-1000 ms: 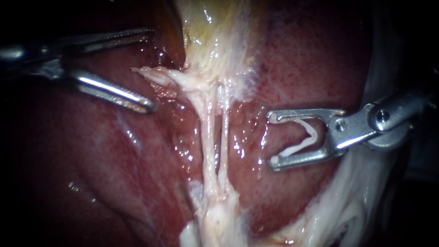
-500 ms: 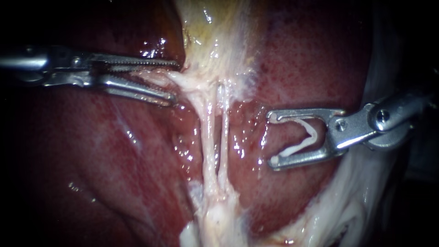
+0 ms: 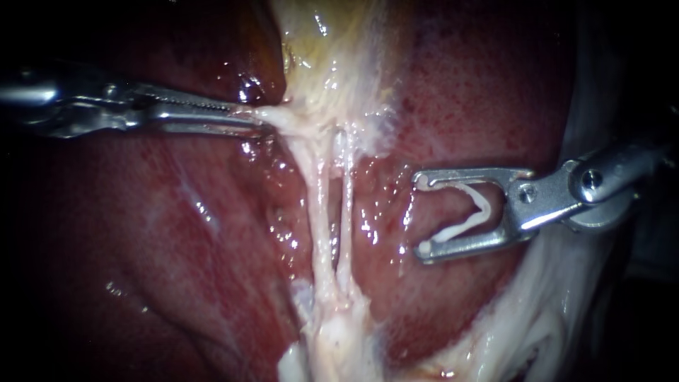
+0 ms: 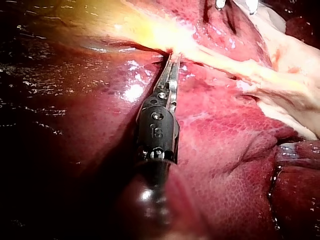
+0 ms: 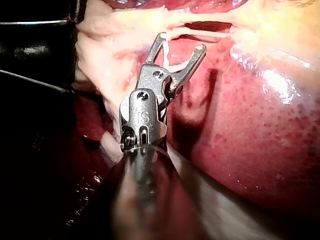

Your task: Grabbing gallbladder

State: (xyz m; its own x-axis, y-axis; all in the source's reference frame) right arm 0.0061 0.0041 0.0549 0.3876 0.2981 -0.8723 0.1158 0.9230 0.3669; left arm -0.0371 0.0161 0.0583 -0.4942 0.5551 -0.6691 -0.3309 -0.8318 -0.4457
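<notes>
Two instruments are on screen, and the action is on the left. The left instrument (image 3: 249, 117) lies almost level across the dark red liver (image 3: 163, 255), its slim toothed jaws pinched down to a sliver on a pale flap (image 3: 274, 117) at the lower edge of the gallbladder (image 3: 332, 56). The gallbladder sits at the top centre of the endoscope view, yellowish and glistening. It narrows downward into two pale tubes (image 3: 322, 212) that run close side by side to a whitish lump (image 3: 332, 332) at the bottom. On the left wrist camera, the left instrument (image 4: 172, 60) has its jaws close together, with the tips right where the yellow-white band of the gallbladder (image 4: 150, 30) meets the liver (image 4: 225, 165). Over on the other side, the right instrument (image 3: 422, 213) hovers above the liver, beside the tubes but clear of them. Its jaws stand wide apart with a white V-shaped clip (image 3: 472, 212) seated between them. One leg of the clip lies against each jaw, and the point of the V faces back toward the hinge. The right wrist camera agrees: the right instrument (image 5: 181, 42) has its jaws spread and the clip (image 5: 166, 54) inside. Its tips are near the pale tissue ahead, though I cannot tell whether they touch it.
</notes>
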